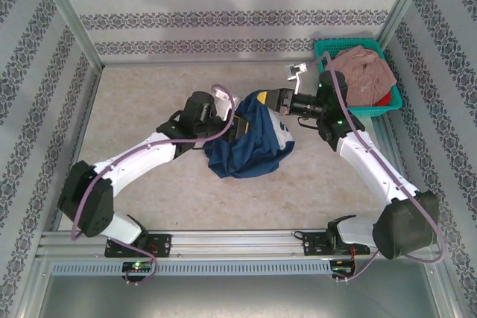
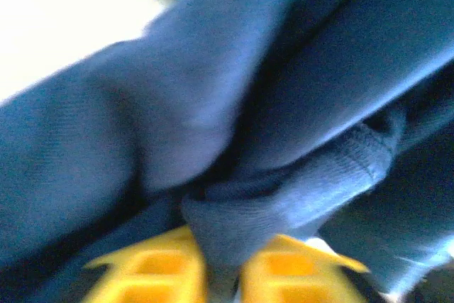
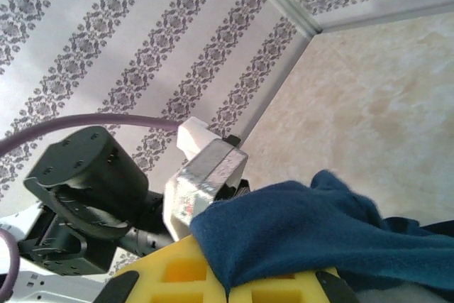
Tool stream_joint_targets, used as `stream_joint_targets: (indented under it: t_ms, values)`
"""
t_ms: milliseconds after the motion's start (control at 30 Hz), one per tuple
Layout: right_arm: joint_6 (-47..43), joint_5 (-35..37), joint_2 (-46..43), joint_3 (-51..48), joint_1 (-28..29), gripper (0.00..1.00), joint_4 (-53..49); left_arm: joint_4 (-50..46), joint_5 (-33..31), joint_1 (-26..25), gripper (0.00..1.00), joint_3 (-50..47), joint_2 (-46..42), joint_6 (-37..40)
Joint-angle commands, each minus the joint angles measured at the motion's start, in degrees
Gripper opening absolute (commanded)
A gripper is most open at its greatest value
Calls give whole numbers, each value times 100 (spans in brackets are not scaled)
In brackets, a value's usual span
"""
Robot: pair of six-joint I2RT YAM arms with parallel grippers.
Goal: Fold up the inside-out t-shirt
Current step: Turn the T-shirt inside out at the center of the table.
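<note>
The inside-out t-shirt (image 1: 250,147) is a dark navy bunch lifted at the middle of the table, its lower folds hanging down onto the surface. My left gripper (image 1: 238,124) is shut on its left upper edge; in the left wrist view the yellow fingers (image 2: 156,271) pinch a thick ribbed fold of the t-shirt (image 2: 284,125). My right gripper (image 1: 267,100) is shut on the top edge from the right; the right wrist view has navy cloth (image 3: 319,232) draped over and clamped between its yellow fingers (image 3: 184,282). The two grippers sit close together.
A teal basket (image 1: 393,98) stands at the back right corner and holds a dusty pink garment (image 1: 365,72). Patterned walls and metal frame posts close in the table on three sides. The left arm's wrist (image 3: 85,196) looms close in the right wrist view.
</note>
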Motion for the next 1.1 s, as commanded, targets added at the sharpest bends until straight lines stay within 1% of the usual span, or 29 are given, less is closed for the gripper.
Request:
stream_joint_targets:
  t_ms: [0, 67, 167, 267, 367, 433, 533, 567, 600, 667, 700, 733, 767, 800, 833, 867, 933, 1033, 1067]
  values:
    - [196, 135, -431, 235, -561, 0, 28, -167, -407, 173, 0, -152, -389, 174]
    - [330, 225, -542, 252, -733, 0, 225, -127, -514, 359, 0, -490, -669, 14]
    - [291, 168, -540, 486, -721, 0, 235, -124, -585, 607, 0, -804, -1003, -202]
    - [5, 246, -588, 728, -760, 0, -160, -191, -652, 758, 0, -973, -1349, -298]
    - [-579, 584, -628, 1040, -718, 0, -980, -310, -569, 947, 0, -1021, -1668, -419]
    - [-869, 796, -605, 1198, -547, 0, -1304, -191, -173, 1115, 0, -996, -1834, -634]
    - [-875, 704, -455, 1320, -168, 0, -1209, -94, 324, 1145, 0, -738, -1887, -893]
    - [-874, 662, -392, 1390, -49, 0, -1191, -126, 371, 1143, 0, -618, -1860, -922]
    - [-809, 643, -324, 1468, 77, 0, -1148, -171, 322, 1144, 0, -485, -1820, -983]
    - [-399, 499, -191, 1540, 236, 0, -732, -493, -237, 1145, 0, -172, -1666, -1049]
    - [-113, 420, -112, 1571, 273, 0, -469, -771, -700, 1145, 4, 17, -1530, -1081]
    - [119, 418, -44, 1612, 324, 0, -286, -1080, -1139, 1145, 13, 225, -1367, -1099]
    - [280, 489, 11, 1645, 367, 0, -177, -1311, -1400, 1143, 21, 391, -1212, -1065]
    - [485, 651, 50, 1640, 410, 0, -31, -1534, -1515, 1145, 31, 551, -1049, -987]
    - [675, 826, 81, 1593, 446, 0, 107, -1626, -1477, 1138, 39, 619, -961, -890]
    - [796, 974, 114, 1578, 478, 0, 152, -1529, -1327, 1129, 45, 540, -1008, -844]
    - [908, 1160, 174, 1561, 479, 0, 155, -1033, -1017, 1041, 54, 49, -1363, -788]
    - [1006, 1274, 258, 1519, 434, 0, 142, -351, -792, 697, 62, -819, -2049, -564]
    - [1057, 1275, 296, 1516, 425, 0, 158, -161, -637, 552, 63, -1030, -2153, -509]
